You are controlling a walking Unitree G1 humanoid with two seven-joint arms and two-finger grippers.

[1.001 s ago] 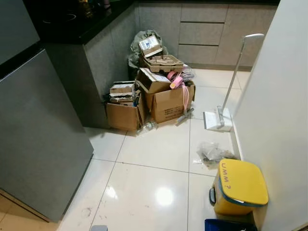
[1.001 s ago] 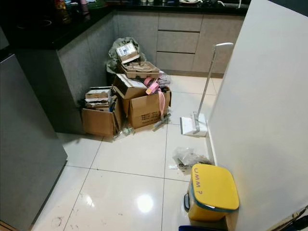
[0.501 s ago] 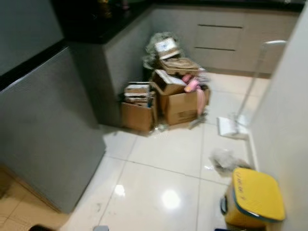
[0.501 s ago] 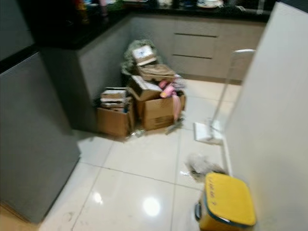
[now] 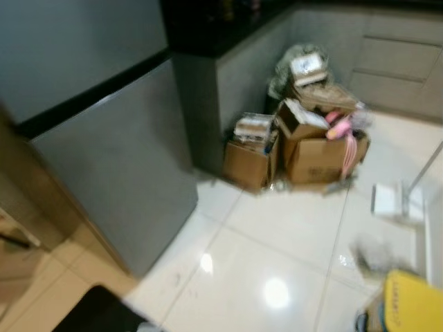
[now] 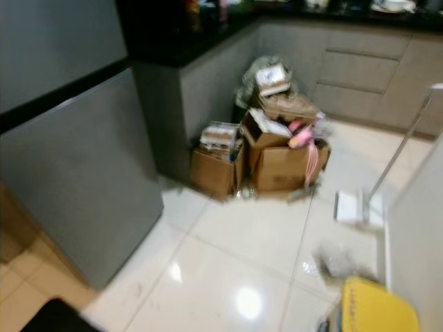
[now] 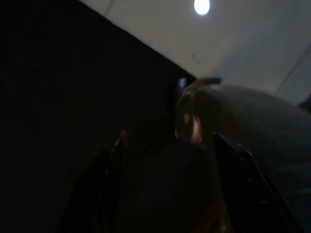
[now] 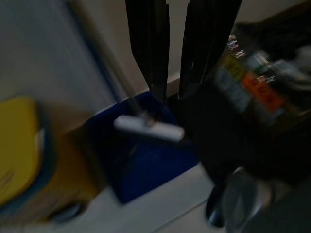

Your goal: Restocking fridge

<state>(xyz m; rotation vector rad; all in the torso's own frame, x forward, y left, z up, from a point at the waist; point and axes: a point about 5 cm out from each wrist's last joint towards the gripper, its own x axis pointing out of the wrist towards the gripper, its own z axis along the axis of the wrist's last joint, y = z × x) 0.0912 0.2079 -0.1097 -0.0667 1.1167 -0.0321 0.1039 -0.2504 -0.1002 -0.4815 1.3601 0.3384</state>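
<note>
A blurred kitchen view: the grey fridge (image 5: 104,159) stands at the robot's left, doors shut, beside a dark countertop (image 6: 187,34) and a heap of cardboard boxes (image 6: 266,159). The fridge door likely swings heavy and stiff; no handle is clear, so the door edge seems the place to grip. The right gripper (image 8: 175,92) hangs nearly pressed together, empty, over a blue bin (image 8: 141,165). The left gripper's state cannot be told in its dark view.

A heap of cardboard boxes (image 6: 259,155) sits ahead of me on the white tiled floor (image 6: 242,249), against the grey cabinet corner under a black countertop (image 6: 187,28); a white mop (image 6: 360,206) stands to their right; nearer me, a yellow-lidded bin (image 5: 408,308) beside crumpled plastic (image 6: 338,261)
</note>
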